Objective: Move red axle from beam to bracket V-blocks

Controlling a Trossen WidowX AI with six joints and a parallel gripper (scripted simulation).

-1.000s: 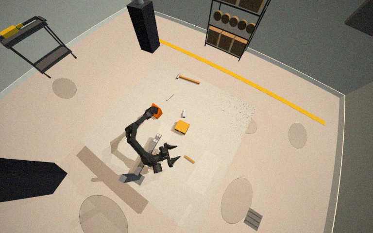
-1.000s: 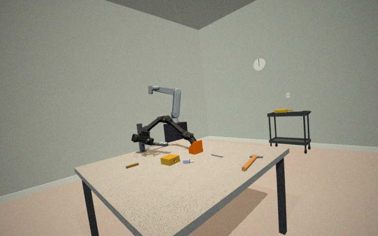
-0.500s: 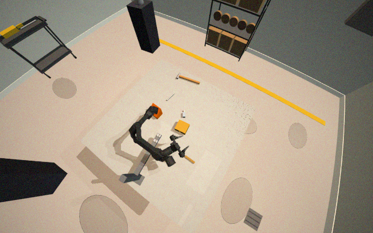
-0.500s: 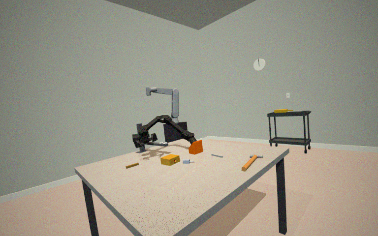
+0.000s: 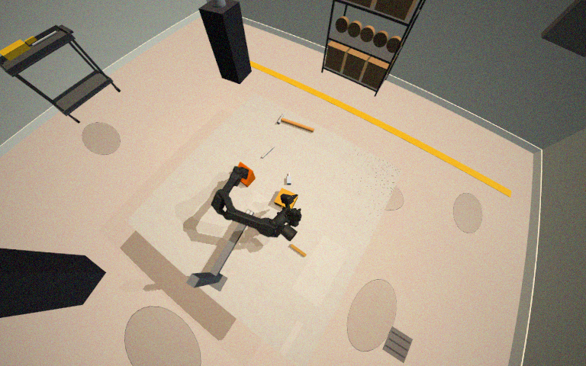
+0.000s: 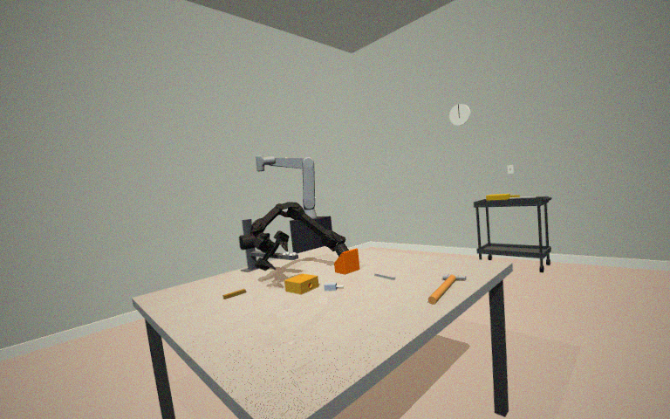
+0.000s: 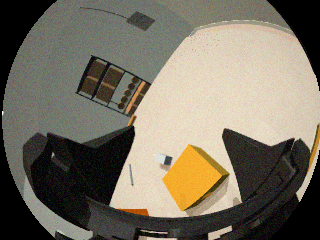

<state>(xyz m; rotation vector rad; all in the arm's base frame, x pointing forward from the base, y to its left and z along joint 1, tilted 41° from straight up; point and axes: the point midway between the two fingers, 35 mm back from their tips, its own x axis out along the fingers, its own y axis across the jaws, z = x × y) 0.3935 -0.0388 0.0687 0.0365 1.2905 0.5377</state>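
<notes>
The beam is a yellow block lying flat on the table. A small dark-red spot in its side face in the exterior view may be the red axle; I cannot see the axle otherwise. My gripper is open wide and empty. It hangs above the table just beside the block, which shows low between the fingers in the wrist view. A small grey bracket with pale blocks sits behind it, partly hidden by the arm.
The arm's orange base stands mid-table. A small grey piece, a thin grey pin, an orange stick and a hammer lie around. A grey stand rises behind.
</notes>
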